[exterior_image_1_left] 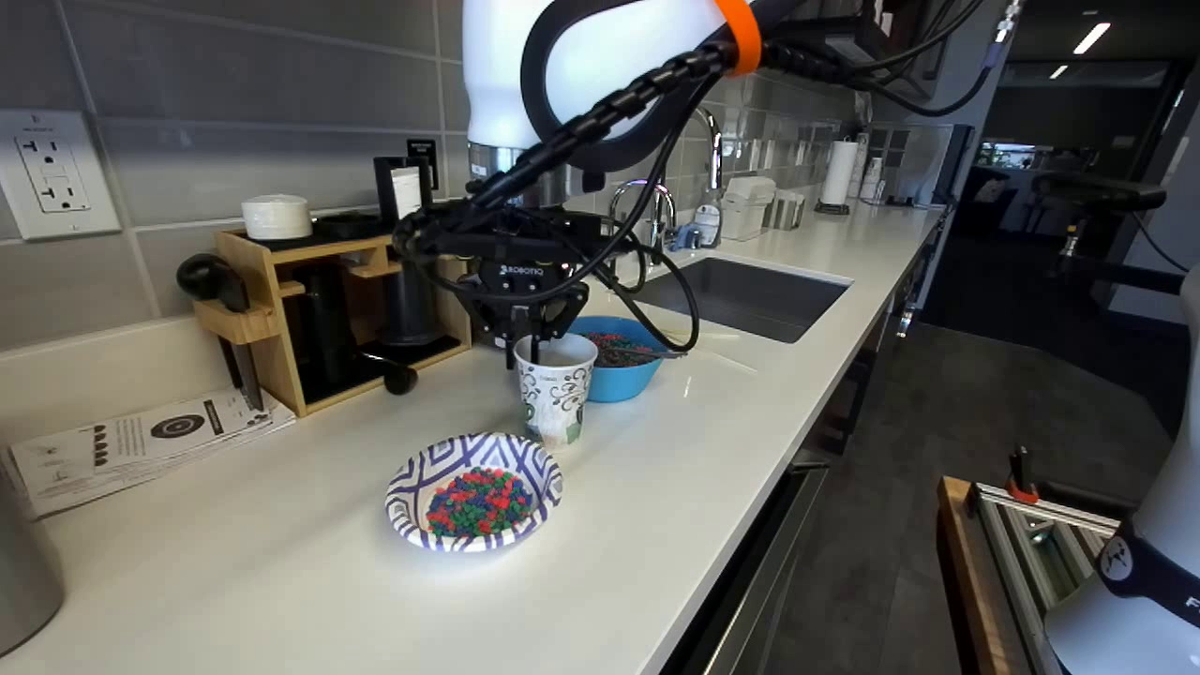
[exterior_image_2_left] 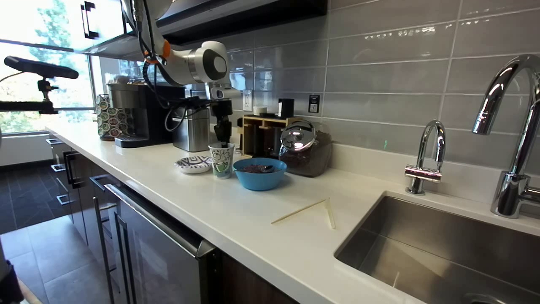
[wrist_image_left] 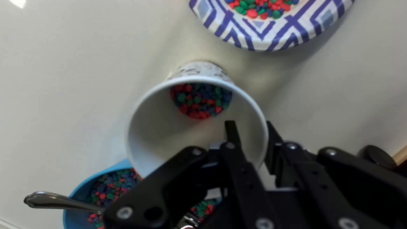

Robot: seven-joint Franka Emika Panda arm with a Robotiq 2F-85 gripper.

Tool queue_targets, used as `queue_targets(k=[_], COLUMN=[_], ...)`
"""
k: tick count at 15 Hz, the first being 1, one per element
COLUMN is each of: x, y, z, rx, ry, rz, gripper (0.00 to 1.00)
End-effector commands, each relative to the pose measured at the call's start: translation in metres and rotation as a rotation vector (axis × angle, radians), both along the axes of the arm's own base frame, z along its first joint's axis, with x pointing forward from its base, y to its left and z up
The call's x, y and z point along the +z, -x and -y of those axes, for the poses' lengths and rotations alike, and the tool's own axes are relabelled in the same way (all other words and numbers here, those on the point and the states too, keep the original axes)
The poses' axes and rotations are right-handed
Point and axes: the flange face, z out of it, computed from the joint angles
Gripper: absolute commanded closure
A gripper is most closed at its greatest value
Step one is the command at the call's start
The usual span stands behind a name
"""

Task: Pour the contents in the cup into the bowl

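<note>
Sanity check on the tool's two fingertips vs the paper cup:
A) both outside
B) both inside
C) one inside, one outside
C: in the wrist view the tool straddles the wall of the paper cup, one fingertip within the rim, the other past it.
</note>
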Motion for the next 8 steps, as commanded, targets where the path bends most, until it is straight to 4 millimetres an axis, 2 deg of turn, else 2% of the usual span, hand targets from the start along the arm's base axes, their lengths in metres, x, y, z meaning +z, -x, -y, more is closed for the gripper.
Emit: queue_targets(k=[1, 4, 8], x=[-0.001, 0.010, 0.044], y=[0.001, 0.015, 0.050], z=[-0.003, -0.005, 0.002], rx=[0.011, 0.023, 0.057], ry=[0.027, 0.039, 0.060], rz=[-0.048, -0.055, -0.001], gripper=[1.00, 1.00, 0.99])
